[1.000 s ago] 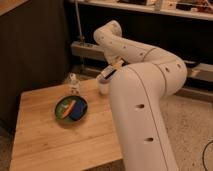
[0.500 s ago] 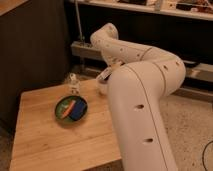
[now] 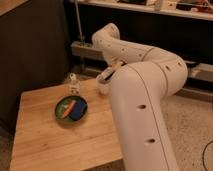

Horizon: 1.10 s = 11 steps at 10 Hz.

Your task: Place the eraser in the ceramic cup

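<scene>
The ceramic cup (image 3: 103,88) is a small off-white cup on the wooden table's far right part, partly hidden by my arm. My gripper (image 3: 107,76) hangs just above the cup at the end of my white arm. A pale block with a dark side shows below its yellowish fingers. The eraser is not seen apart from the gripper, and I cannot tell whether it is held.
A green plate (image 3: 62,106) holds an orange stick (image 3: 71,106) and a blue slab (image 3: 78,111), left of the cup. A small white bottle (image 3: 74,84) stands behind the plate. My bulky white arm (image 3: 145,105) covers the table's right side. A dark shelf unit stands behind.
The arm's upper links have shifted slightly. The gripper stays just above the cup, a little lower.
</scene>
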{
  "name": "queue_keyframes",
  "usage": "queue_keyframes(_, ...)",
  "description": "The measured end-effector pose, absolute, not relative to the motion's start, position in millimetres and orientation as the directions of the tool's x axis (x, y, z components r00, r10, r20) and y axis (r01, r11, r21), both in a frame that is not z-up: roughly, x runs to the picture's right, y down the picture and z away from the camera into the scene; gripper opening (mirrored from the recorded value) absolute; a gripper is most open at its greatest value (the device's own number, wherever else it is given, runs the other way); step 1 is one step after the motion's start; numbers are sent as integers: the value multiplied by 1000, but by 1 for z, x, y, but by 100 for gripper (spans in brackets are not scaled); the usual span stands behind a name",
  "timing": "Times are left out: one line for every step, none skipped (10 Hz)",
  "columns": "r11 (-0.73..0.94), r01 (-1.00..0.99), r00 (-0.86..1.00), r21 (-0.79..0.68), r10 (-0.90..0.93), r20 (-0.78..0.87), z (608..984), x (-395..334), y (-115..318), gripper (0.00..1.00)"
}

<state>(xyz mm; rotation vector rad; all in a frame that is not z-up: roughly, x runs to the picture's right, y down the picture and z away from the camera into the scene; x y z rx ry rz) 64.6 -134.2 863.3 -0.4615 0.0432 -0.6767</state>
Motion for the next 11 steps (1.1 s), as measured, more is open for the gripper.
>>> queue_keyframes(690,594,790,-413,-597,139,861,69,-135,0)
queue_keyframes(698,598,794,-394,-584,168,859,73,-136,0)
queue_keyframes(711,607,793,-356,-570,213,856,77,-139,0)
queue_keyframes(719,617,787,-321,-567,244,853,81,-140,0)
queue_keyframes(723,625,780,-295,-565,267,851,82,-139,0)
queue_keyframes(726,632,773,-270,-567,283,848,84,-139,0)
queue_keyframes(727,641,764,-247,-573,297,845,84,-138,0)
queue_keyframes(728,647,757,-227,-578,306,842,84,-137,0)
queue_keyframes(728,650,754,-218,-580,308,840,84,-136,0)
queue_keyframes(722,658,748,-214,-594,295,838,84,-135,0)
queue_keyframes(716,663,746,-220,-604,282,840,83,-133,0)
